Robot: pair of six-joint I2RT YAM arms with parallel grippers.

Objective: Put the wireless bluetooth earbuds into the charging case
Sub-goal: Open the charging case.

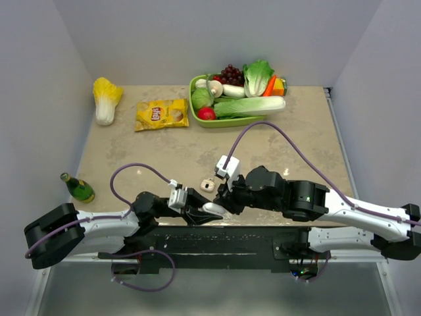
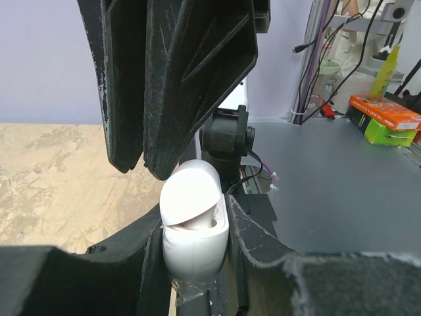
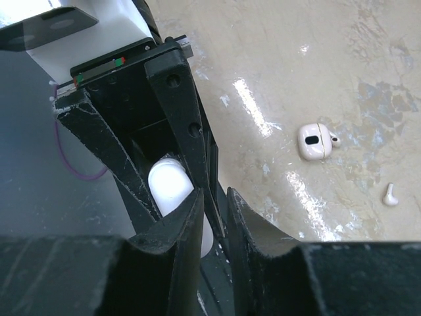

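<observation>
The left gripper (image 2: 195, 214) is clenched on the lower shell of the charging case (image 2: 194, 247), a light, rigid, slick pebble best pinched across its sides, while the right gripper (image 3: 216, 201), grip unclear, sits at its ajar lid (image 2: 187, 194) and an earbud (image 3: 391, 195) lies on the worktop (image 3: 329, 66) beyond it.

You are in a robotics lab, at a walled test cell. Plain pale walls (image 1: 217, 33) box in a stone-patterned table (image 1: 197, 148) on three sides. Toy-like vegetables (image 1: 253, 105) fill a green tray (image 1: 195, 99) at its far edge. Beside the table, the left wrist view shows a grey bench (image 2: 342, 197) with dangling cables (image 2: 314, 59) and an orange box (image 2: 385, 110).
</observation>
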